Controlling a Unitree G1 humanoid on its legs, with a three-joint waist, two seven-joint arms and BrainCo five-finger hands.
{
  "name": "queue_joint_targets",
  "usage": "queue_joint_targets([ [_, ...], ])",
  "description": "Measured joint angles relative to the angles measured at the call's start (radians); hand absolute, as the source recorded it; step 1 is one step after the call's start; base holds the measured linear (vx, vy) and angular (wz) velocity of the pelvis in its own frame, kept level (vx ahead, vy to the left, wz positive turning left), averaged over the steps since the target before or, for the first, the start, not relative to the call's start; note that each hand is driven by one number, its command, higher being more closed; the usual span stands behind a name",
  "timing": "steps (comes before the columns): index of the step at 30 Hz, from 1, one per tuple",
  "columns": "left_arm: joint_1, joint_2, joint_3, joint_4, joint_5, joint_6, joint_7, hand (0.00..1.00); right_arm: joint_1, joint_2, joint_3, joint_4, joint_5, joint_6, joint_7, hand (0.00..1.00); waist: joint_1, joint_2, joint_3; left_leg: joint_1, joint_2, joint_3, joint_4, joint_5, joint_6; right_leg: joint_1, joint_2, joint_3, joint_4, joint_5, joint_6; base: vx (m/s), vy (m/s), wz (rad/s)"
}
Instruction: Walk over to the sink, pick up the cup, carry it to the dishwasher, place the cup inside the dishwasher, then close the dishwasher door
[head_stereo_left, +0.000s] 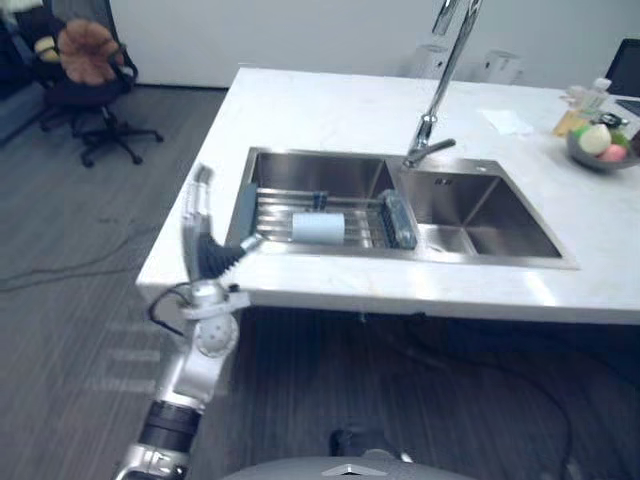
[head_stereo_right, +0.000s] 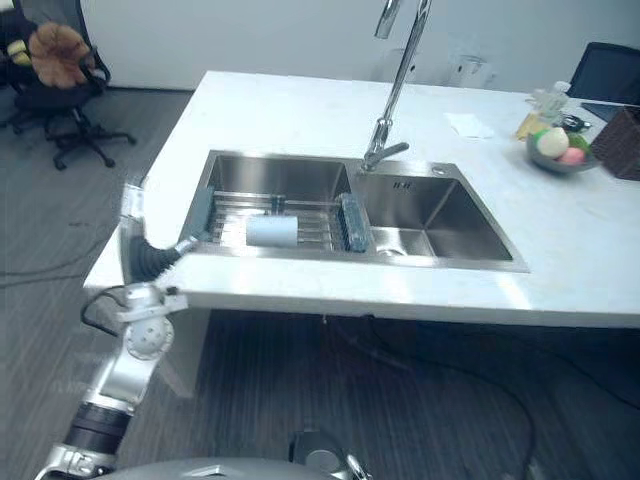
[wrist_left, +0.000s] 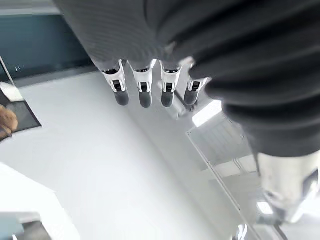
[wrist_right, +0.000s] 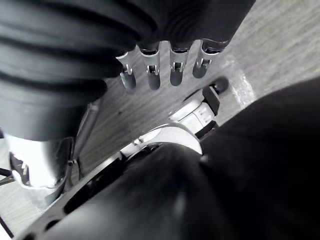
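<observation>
**Cup lying in sink, both hands empty**

I see the cup (head_stereo_left: 318, 228), a pale smooth cylinder, on its side on the slatted metal rack (head_stereo_left: 272, 212) across the left basin of the brushed-steel sink (head_stereo_left: 490, 220), centre frame. Left hand (head_stereo_left: 203, 225) is raised by the white counter (head_stereo_left: 330, 110) corner, frame left, fingers straight, holding nothing. Right hand (wrist_right: 152, 75) has straight fingers and is empty too.

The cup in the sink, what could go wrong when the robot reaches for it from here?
1. The cup lies on its side on the rack over the left basin. Being round, it may roll away at a touch.
2. The open left hand is raised beside the counter edge. Reaching in, it could catch that edge or the sink rim.
3. The faucet stands just right of the rack and might be struck.
</observation>
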Motion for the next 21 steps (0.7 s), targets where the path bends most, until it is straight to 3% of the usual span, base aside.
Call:
queue_joint_targets([
  [2, -0.001, 0.000, -0.016, -0.010, -0.001, 0.029, -0.050, 0.00, -0.012, -0.017, -0.004, -0.001, -0.029, 0.017, 0.000, 0.00, -0.012, 0.015, -0.007, 0.003, 0.022, -0.001, 0.036, 0.013, -0.019, 0.005, 0.019, -0.002, 0.022, -0.037, -0.022, 0.44, -0.232, -0.07],
  [4, -0.002, 0.001, -0.031, -0.021, -0.014, 0.077, -0.119, 0.00, -0.019, -0.023, -0.007, -0.004, -0.052, 0.048, -0.003, 0.00, -0.021, 0.013, -0.005, -0.091, 0.070, -0.003, 0.290, 0.084, -0.002, 0.078, 0.032, -0.012, -0.028, -0.055, -0.045, 0.37, -0.240, 0.01],
  [5, -0.003, 0.001, -0.034, -0.022, -0.014, 0.080, -0.127, 0.00, -0.019, -0.023, -0.007, -0.004, -0.054, 0.049, -0.003, 0.00, -0.021, 0.011, -0.003, -0.108, 0.079, -0.001, 0.328, 0.083, 0.005, 0.090, 0.032, -0.013, -0.037, -0.055, -0.049, 0.24, -0.157, 0.13],
  [6, -0.007, 0.005, -0.053, -0.023, -0.014, 0.092, -0.156, 0.00, -0.020, -0.028, -0.008, -0.003, -0.061, 0.057, -0.003, 0.00, -0.016, 0.011, -0.002, -0.166, 0.124, 0.013, 0.463, 0.069, 0.030, 0.133, 0.040, -0.019, -0.069, -0.058, -0.058, 0.28, -0.168, 0.08],
  [7, -0.008, 0.008, -0.065, -0.023, -0.013, 0.102, -0.187, 0.00, -0.021, -0.030, -0.011, 0.007, -0.064, 0.065, -0.005, 0.00, -0.013, 0.005, 0.001, -0.197, 0.153, 0.026, 0.509, 0.041, 0.032, 0.179, 0.040, -0.020, -0.099, -0.057, -0.063, 0.30, -0.130, 0.08],
  [10, -0.039, 0.051, -0.092, -0.026, -0.012, 0.137, -0.268, 0.00, -0.033, -0.036, -0.032, 0.029, -0.065, 0.064, -0.019, 0.00, -0.013, 0.009, 0.002, -0.238, 0.117, 0.018, 0.309, 0.020, 0.027, 0.243, 0.011, -0.014, -0.148, -0.054, -0.058, 0.22, -0.001, -0.03],
  [11, -0.072, 0.064, -0.093, -0.030, -0.012, 0.156, -0.300, 0.00, -0.045, -0.042, -0.055, 0.046, -0.067, 0.064, -0.019, 0.00, -0.016, 0.025, 0.004, -0.240, 0.082, -0.006, 0.138, 0.099, 0.014, 0.243, 0.005, -0.011, -0.148, -0.051, -0.047, 0.15, 0.136, -0.07],
  [12, -0.093, 0.071, -0.093, -0.036, -0.012, 0.168, -0.317, 0.00, -0.047, -0.046, -0.062, 0.046, -0.076, 0.064, -0.019, 0.00, -0.014, 0.035, 0.008, -0.248, 0.070, -0.026, 0.067, 0.178, -0.023, 0.241, 0.010, -0.007, -0.148, -0.053, -0.037, 0.18, 0.166, -0.21],
  [14, -0.129, 0.144, -0.095, -0.049, -0.010, 0.205, -0.374, 0.00, -0.059, -0.033, -0.091, 0.048, -0.118, 0.063, -0.023, 0.00, -0.024, 0.012, 0.009, -0.177, 0.011, -0.002, -0.062, 0.230, -0.003, 0.256, -0.031, 0.021, -0.191, -0.041, -0.002, 0.12, 0.110, -0.19],
  [16, -0.163, 0.190, -0.108, -0.042, -0.003, 0.222, -0.416, 0.00, -0.063, -0.022, -0.094, 0.047, -0.124, 0.064, -0.026, 0.00, -0.033, -0.002, 0.013, -0.146, -0.022, 0.000, -0.165, 0.288, 0.004, 0.259, -0.053, 0.019, -0.236, -0.017, 0.010, 0.03, 0.071, 0.06],
  [21, -0.199, 0.288, -0.180, 0.004, 0.032, 0.254, -0.528, 0.00, -0.075, -0.021, -0.081, 0.044, -0.135, 0.063, -0.060, 0.00, -0.057, -0.005, 0.016, -0.081, -0.032, 0.009, -0.359, 0.396, 0.004, 0.268, -0.050, 0.013, -0.320, 0.051, 0.014, -0.01, 0.020, -0.03],
])
